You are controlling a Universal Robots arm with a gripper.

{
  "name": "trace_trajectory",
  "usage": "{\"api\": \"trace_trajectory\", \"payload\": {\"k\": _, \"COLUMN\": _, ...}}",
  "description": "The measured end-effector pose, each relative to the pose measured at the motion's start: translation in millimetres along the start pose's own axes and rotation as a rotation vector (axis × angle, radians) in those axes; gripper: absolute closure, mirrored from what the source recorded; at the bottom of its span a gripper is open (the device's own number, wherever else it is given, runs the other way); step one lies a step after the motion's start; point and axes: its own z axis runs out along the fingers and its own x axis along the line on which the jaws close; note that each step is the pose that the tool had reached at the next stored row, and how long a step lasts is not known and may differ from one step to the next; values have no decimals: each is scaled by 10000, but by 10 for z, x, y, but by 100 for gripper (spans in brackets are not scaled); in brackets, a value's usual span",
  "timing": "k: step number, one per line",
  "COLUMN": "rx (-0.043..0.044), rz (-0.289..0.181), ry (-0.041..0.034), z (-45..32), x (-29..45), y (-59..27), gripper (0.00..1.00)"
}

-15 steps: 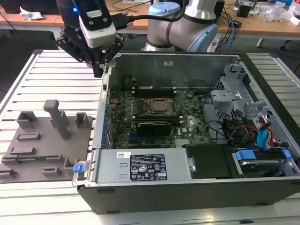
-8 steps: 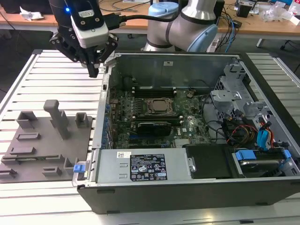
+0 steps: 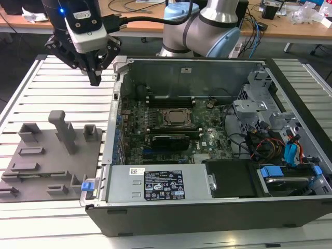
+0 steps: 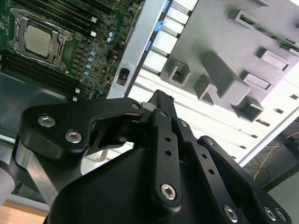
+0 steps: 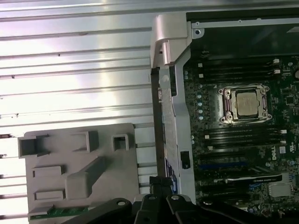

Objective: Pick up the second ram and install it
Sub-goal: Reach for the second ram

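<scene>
The pincer point(image 3: 96, 78) hangs with its fingers drawn together, gripping nothing, over the slatted surface point(image 3: 52, 88) just beside the open computer case point(image 3: 207, 220). The second ram point(image 5: 64, 211) lies in the grey holder point(image 5: 112, 172), apart from the pincer.

The ribbed metal surface point(image 3: 57, 98) is pale silver, striped; the moulded plastic holder tray point(image 3: 31, 179) plain grey; the thin second ram stick point(image 5: 65, 211) green; the jointed pincer point(image 3: 95, 78) matte black.
</scene>
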Motion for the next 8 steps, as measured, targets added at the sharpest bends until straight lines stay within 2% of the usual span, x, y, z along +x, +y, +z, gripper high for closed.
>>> {"api": "trace_trajectory", "payload": {"k": 8, "rx": 0, "rz": 1, "ry": -1, "z": -2, "x": 164, "y": -12, "gripper": 89}}
